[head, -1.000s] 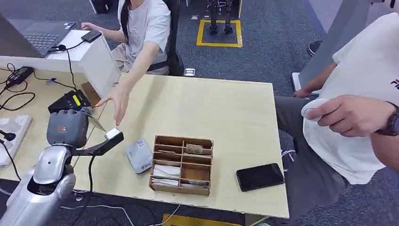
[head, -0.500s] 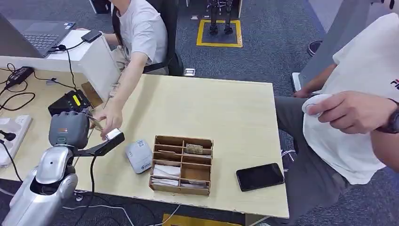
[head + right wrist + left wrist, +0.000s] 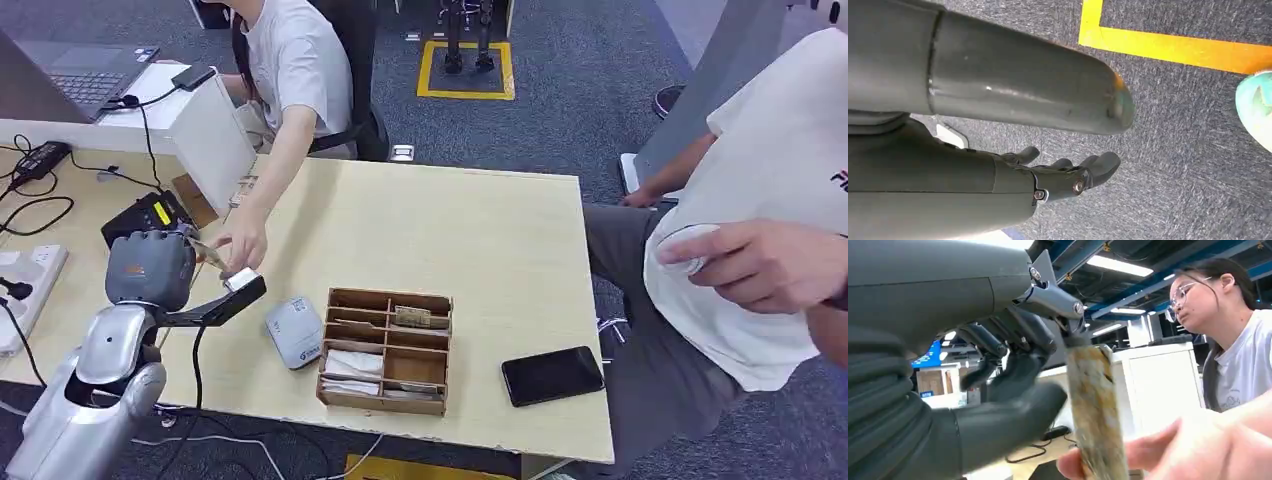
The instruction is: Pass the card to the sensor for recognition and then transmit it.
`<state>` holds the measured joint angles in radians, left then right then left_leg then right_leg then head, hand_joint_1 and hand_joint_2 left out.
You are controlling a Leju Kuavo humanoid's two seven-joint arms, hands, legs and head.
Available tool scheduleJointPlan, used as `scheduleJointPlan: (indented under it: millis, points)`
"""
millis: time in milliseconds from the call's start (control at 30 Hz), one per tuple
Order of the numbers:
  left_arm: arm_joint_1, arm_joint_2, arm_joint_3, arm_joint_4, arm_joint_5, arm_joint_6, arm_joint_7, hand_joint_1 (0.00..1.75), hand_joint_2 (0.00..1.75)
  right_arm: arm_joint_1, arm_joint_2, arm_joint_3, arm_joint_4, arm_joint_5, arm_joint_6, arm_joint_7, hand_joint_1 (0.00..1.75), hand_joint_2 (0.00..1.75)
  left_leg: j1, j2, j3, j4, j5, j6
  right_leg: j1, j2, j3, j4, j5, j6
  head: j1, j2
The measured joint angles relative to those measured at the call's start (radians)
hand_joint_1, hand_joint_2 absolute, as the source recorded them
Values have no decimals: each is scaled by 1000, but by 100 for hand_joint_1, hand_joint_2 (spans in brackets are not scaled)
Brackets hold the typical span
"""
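At the left edge of your pale wooden table (image 3: pixel 480 230), the left robot hand (image 3: pixel 150 268), grey and ribbed, has opened and let go of a thin, mottled brownish card (image 3: pixel 1094 410). A seated person's hand (image 3: pixel 240 243) has closed on the card, so this looks like the hand-over step. Just right sits the small white-and-grey card sensor (image 3: pixel 296 331), then a compartmented brown wooden organiser box (image 3: pixel 388 349), then a black phone (image 3: pixel 552 375). Your right robot hand (image 3: pixel 1068 175) hangs over grey carpet, fingers apart, holding nothing.
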<state>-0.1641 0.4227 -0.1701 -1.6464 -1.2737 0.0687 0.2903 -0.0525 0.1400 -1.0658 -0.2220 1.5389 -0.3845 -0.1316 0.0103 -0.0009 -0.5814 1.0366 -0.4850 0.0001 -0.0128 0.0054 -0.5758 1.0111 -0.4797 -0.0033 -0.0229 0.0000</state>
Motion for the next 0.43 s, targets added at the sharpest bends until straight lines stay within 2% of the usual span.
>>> scheduleJointPlan:
  millis: [433]
  points:
    - [6, -11, 6, 1, 11, 33, 0, 0, 175, 0, 0, 0, 0, 0, 0, -1, 0, 0, 0, 0, 0, 0, 0, 0, 0, 0, 0, 0, 0, 0, 0, 0]
